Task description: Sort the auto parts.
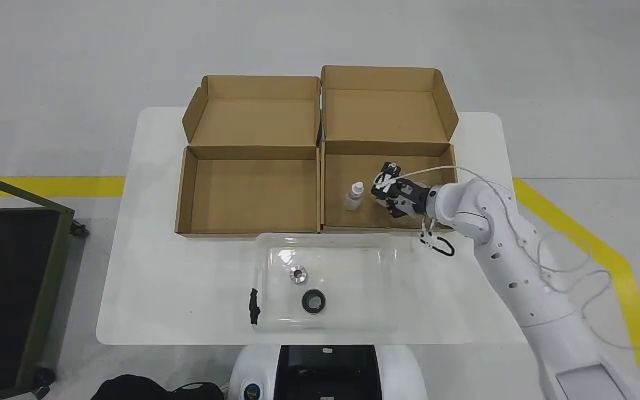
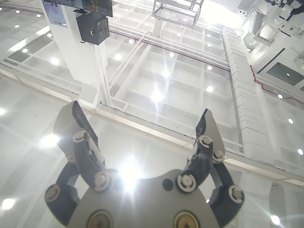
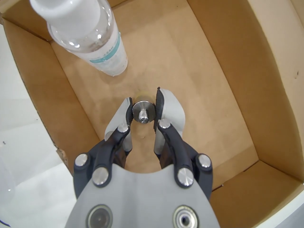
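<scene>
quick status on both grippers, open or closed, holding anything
Left gripper: open, holding nothing.
Right gripper: fingers opening around a small metal part, over the cardboard box.

Top view bright, even overhead light, faint shadows inside the open brown cardboard boxes (image 1: 250, 190). Left wrist view faces round white ceiling lamps (image 2: 155, 97), flare washing over the grey metal left gripper (image 2: 141, 107). Right wrist view: bowed edges, glint on the shiny round metal part (image 3: 142, 114).
</scene>
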You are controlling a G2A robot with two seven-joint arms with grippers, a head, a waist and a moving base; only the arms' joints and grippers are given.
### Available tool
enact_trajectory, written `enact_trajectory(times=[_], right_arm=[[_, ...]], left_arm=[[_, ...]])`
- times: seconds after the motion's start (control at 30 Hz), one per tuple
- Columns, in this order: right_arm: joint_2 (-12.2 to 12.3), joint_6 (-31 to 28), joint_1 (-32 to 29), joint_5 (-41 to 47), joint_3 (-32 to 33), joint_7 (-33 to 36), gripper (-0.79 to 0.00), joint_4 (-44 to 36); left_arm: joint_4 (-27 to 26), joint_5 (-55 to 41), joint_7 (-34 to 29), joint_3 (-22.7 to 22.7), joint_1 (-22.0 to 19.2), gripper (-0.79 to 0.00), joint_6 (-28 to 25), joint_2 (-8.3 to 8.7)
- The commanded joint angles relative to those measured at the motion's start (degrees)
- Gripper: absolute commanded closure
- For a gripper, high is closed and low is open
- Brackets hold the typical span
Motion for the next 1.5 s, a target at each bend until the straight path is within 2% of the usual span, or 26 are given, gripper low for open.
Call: enact_trajectory(times=[0.0,0.07,0.13,0.17,0.2,0.23,0.27,0.67,0.97,1.2,1.47], right_arm=[[-0.05,0.30,0.10,0.02,-0.31,-0.04,-0.299,-0.02],[-0.07,0.40,0.25,0.01,-0.56,-0.26,-0.320,-0.01],[-0.08,0.56,0.25,0.13,-0.64,-0.73,-0.379,-0.33],[-0.04,0.79,0.09,0.43,-0.43,-1.15,-0.440,-0.60],[0.05,0.80,-0.12,0.61,-0.13,-1.33,-0.600,-1.00],[0.19,0.76,-0.37,0.52,0.30,-1.40,-0.714,-1.65],[0.36,0.72,-0.85,0.61,0.85,-1.62,-0.785,-2.61],[2.73,3.17,-14.28,1.10,8.82,-3.93,-0.785,-23.27],[3.23,2.04,-23.01,-2.00,6.02,-6.65,-0.785,-34.34],[3.12,1.27,-25.57,-5.41,1.30,-7.78,-0.785,-37.70],[2.71,0.77,-24.75,-8.73,-3.45,-8.29,-0.785,-35.66]], left_arm=[[0.00,0.00,0.00,0.00,0.00,-0.785,0.00,0.00],[0.00,0.00,0.00,0.00,0.00,-0.785,0.00,0.00],[0.00,0.00,0.00,0.00,0.00,-0.785,0.00,0.00],[0.00,0.00,0.00,0.00,0.00,-0.785,0.00,0.00],[0.00,0.00,0.00,0.00,0.00,-0.785,0.00,0.00],[0.00,0.00,0.00,0.00,0.00,-0.785,0.00,0.00],[0.00,0.00,0.00,0.00,0.00,-0.785,0.00,0.00],[0.00,0.00,0.00,0.00,0.00,-0.785,0.00,0.00],[0.00,0.00,0.00,0.00,0.00,-0.785,0.00,0.00],[0.00,0.00,0.00,0.00,0.00,-0.785,0.00,0.00],[0.00,0.00,0.00,0.00,0.00,-0.785,0.00,0.00]])
